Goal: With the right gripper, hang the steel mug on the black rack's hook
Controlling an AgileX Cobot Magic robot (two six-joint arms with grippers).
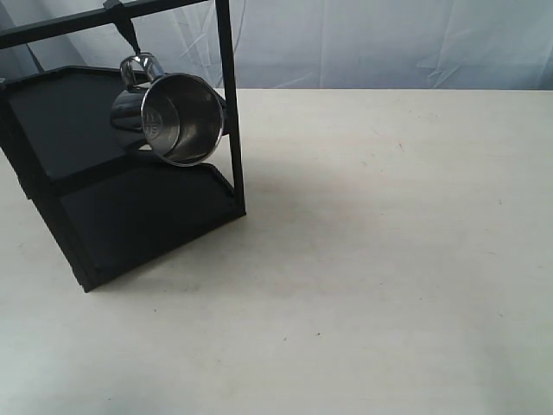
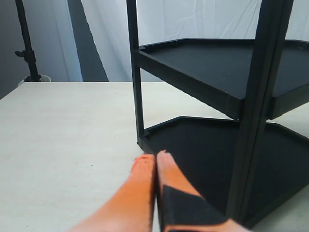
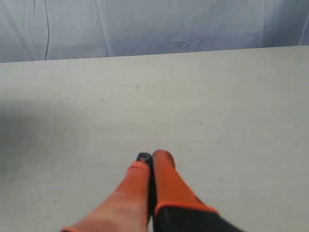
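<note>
The steel mug (image 1: 173,117) hangs by its looped handle from a hook under the top crossbar of the black rack (image 1: 130,216), tilted with its open mouth facing the exterior camera. No arm shows in the exterior view. My right gripper (image 3: 150,158) is shut with nothing between its orange fingers, well above bare table, far from the mug. My left gripper (image 2: 155,155) is shut and empty too, its tips just short of the lower tray of the black rack (image 2: 207,145). Both wrist views miss the mug.
The cream table (image 1: 389,259) stretches right of the rack. A pale curtain (image 1: 389,43) hangs behind it. A dark stand (image 2: 26,43) shows past the table's far edge in the left wrist view.
</note>
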